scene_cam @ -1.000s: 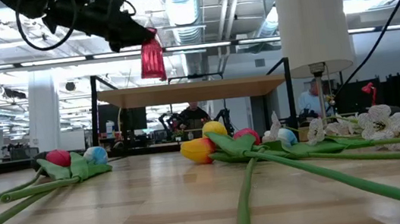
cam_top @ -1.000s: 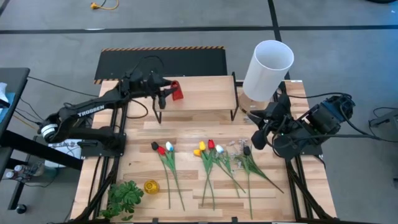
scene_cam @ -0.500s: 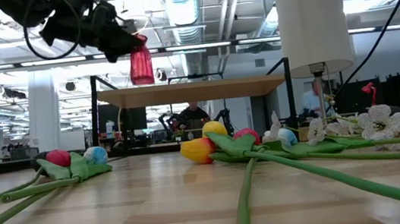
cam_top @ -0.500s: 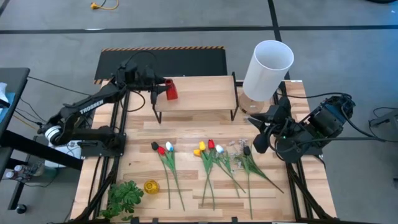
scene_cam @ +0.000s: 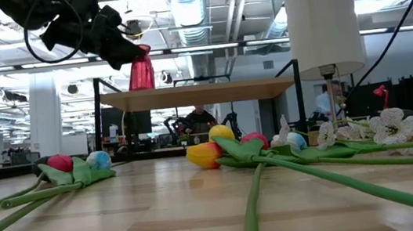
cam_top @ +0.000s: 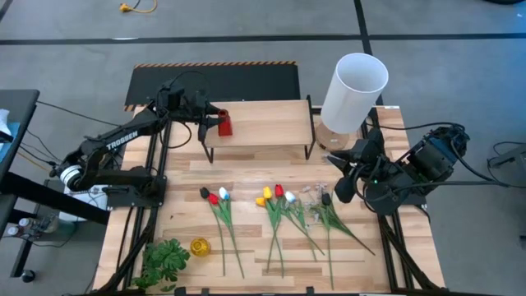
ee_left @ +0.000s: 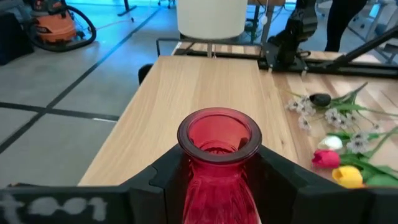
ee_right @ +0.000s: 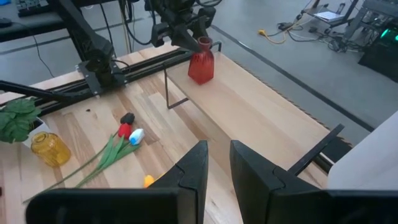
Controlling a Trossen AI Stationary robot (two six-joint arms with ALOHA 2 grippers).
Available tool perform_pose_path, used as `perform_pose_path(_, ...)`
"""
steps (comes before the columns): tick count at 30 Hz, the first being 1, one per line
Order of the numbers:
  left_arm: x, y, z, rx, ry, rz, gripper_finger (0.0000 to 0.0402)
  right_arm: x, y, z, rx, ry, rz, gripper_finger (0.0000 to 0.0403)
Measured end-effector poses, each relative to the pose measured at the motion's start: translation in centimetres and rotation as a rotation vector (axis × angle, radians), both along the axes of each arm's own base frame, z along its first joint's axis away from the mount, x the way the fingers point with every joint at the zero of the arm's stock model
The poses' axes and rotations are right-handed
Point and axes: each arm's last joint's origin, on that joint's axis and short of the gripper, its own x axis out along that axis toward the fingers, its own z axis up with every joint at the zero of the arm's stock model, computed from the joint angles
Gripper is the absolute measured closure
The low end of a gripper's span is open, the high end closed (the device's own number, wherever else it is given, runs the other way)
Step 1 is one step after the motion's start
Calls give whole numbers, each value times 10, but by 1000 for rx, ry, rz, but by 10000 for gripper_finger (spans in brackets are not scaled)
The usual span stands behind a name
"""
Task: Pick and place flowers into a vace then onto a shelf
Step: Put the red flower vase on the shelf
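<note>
A leafy green sprig (cam_top: 164, 261) and a small amber jar (cam_top: 200, 246) sit near the table's (cam_top: 246, 177) front left corner. At the shelf's (cam_top: 267, 123) left end, the left gripper (cam_top: 215, 122) grasps a red glass vase (cam_top: 225, 124) by its neck; the vase stands upright on the light-wood board with a finger on each side. The flowers (cam_top: 275, 210) lie flat in loose groups along the table's front half, heads toward the shelf, none in the vase. A tall white cylinder (cam_top: 353, 90) stands at the shelf's right end near the table's back right corner. The right gripper (cam_top: 339, 176) hangs over the table's right side, fingers slightly parted around nothing.
</note>
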Motion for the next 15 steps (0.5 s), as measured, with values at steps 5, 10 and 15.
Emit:
perform_pose_path(5, 0, 0, -1, 3, 11, 21, 263, 0, 0, 0, 1, 1, 1, 342)
perform_pose_path(10, 0, 1, -1, 9, 17, 41, 252, 0, 0, 0, 7, 6, 5, 342)
perform_pose_path(15, 0, 1, -1, 29, 23, 45, 242, 0, 0, 0, 11, 9, 8, 342)
